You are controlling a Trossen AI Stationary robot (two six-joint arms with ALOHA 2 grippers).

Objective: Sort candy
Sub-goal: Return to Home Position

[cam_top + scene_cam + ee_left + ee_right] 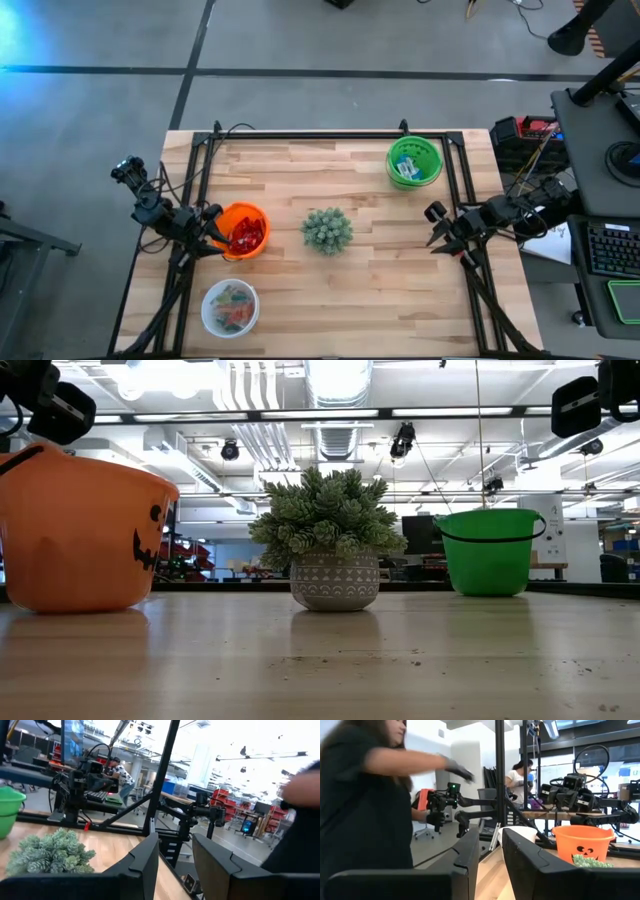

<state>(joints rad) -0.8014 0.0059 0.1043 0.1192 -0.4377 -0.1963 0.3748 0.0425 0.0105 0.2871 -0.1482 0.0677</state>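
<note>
The candy lies in three bowls on the wooden table. Red packets fill the orange pumpkin-face bowl. Blue-and-white pieces are in the green bowl at the far right. Mixed sweets are in the white bowl near the front left. My left gripper hovers open by the orange bowl's left rim, above it, with nothing between its fingers. My right gripper hangs open over the table's right side, also with nothing in it.
A spiky green plant in a patterned grey pot stands mid-table between the two grippers. A black frame borders the table. A person in a dark shirt stands beyond the near edge, one arm stretched out. Bare wood lies right of the plant.
</note>
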